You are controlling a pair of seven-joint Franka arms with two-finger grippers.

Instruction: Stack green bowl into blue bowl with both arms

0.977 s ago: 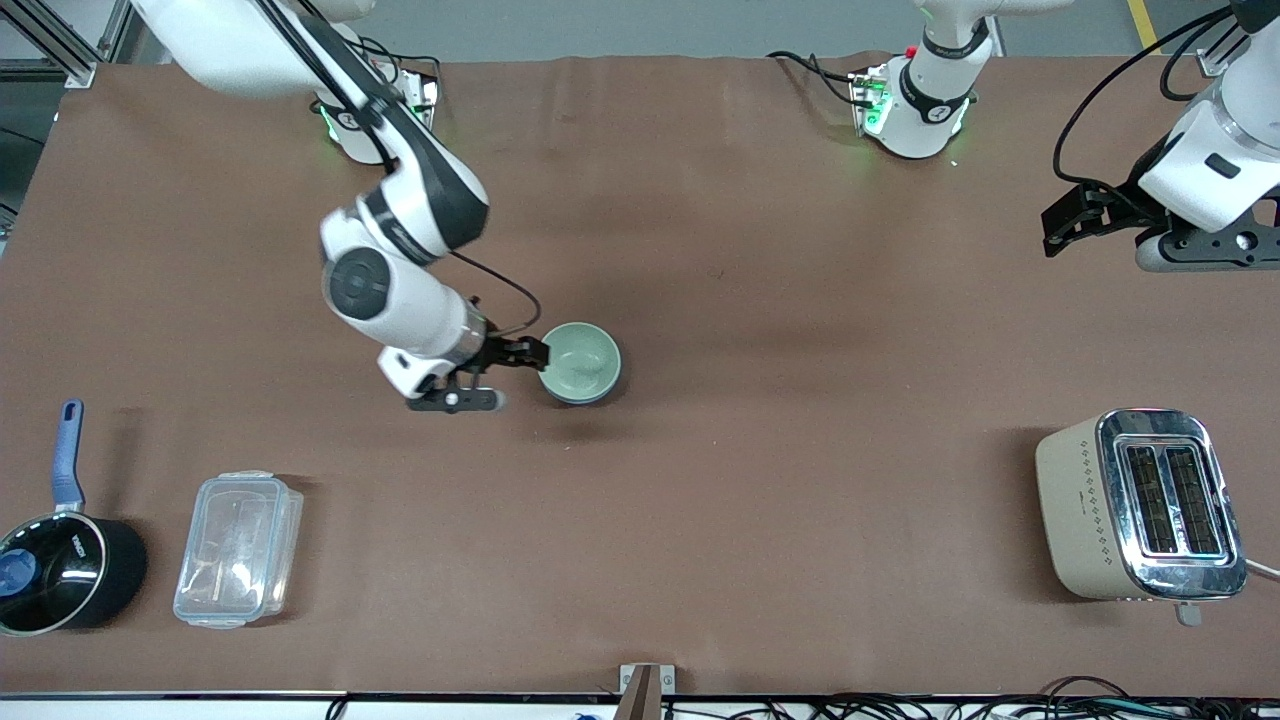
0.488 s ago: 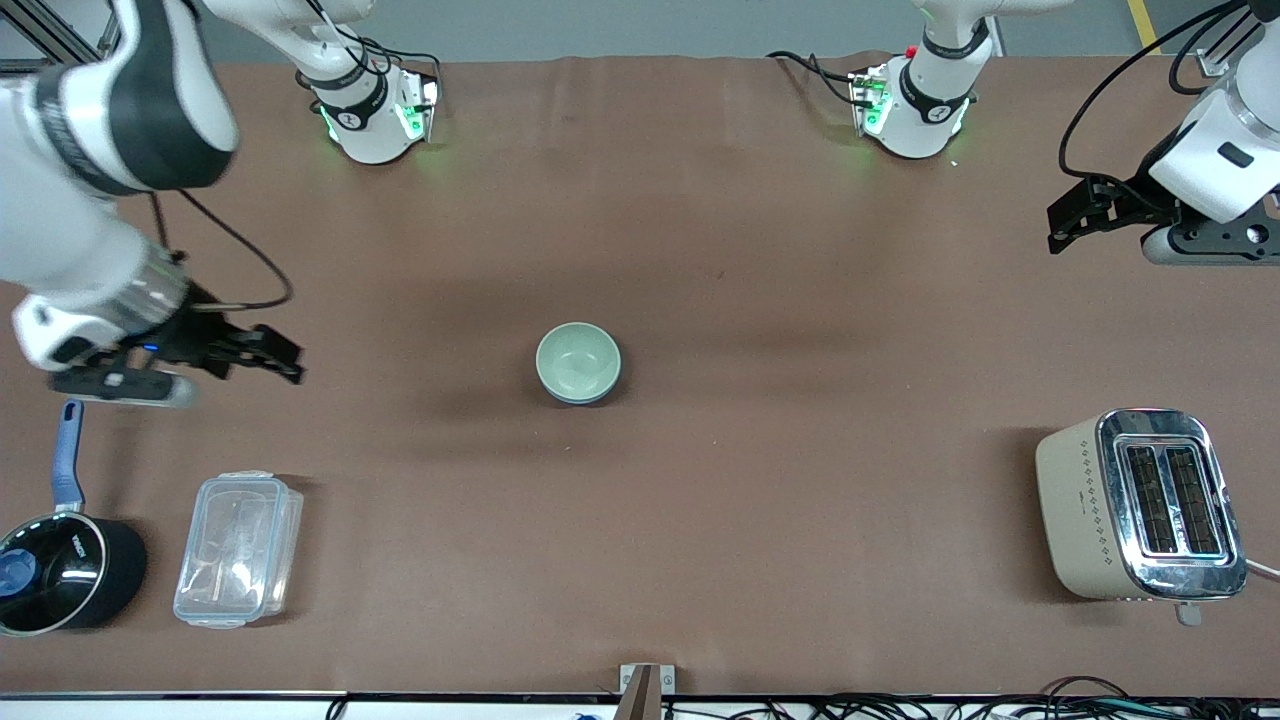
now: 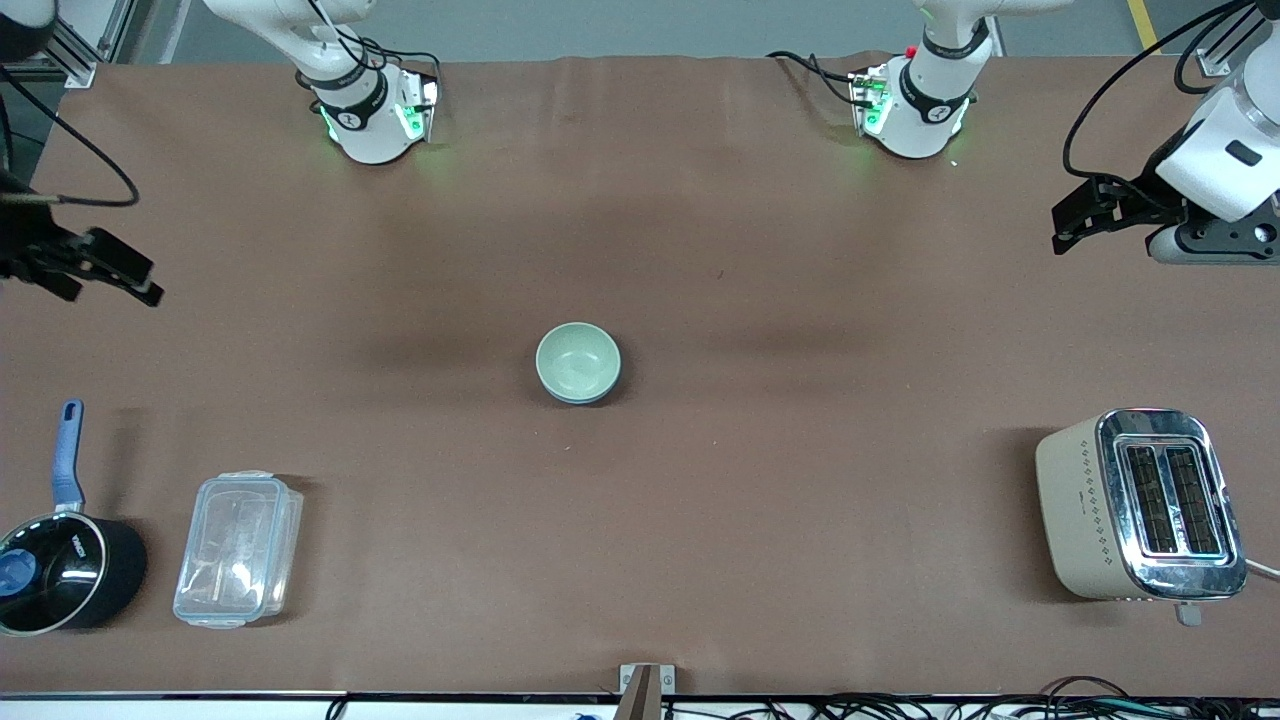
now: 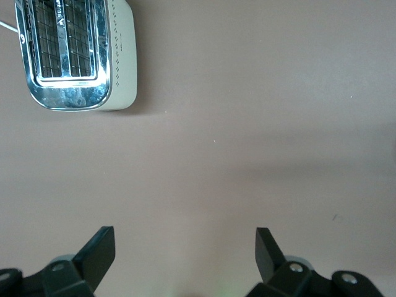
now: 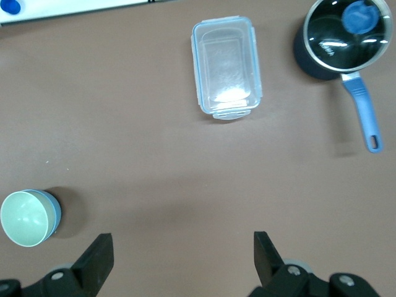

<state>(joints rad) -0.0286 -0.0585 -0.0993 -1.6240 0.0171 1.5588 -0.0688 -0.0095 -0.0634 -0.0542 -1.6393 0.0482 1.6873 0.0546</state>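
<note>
The pale green bowl [image 3: 577,360] sits inside the blue bowl at the middle of the table. The right wrist view shows the green bowl [image 5: 23,216] with the blue bowl's outside [image 5: 55,209] around it. My right gripper [image 3: 140,280] is open and empty, up over the right arm's end of the table, well away from the bowls; it also shows in the right wrist view [image 5: 182,244]. My left gripper [image 3: 1068,222] is open and empty over the left arm's end of the table, and it also shows in the left wrist view [image 4: 185,238].
A cream and chrome toaster [image 3: 1140,505] stands near the front edge at the left arm's end. A clear lidded plastic box [image 3: 238,548] and a black saucepan with a blue handle [image 3: 60,570] stand near the front edge at the right arm's end.
My right gripper has let go of the green bowl's rim and swung away toward the right arm's end of the table. The bowls have stayed put. The left gripper has barely shifted.
</note>
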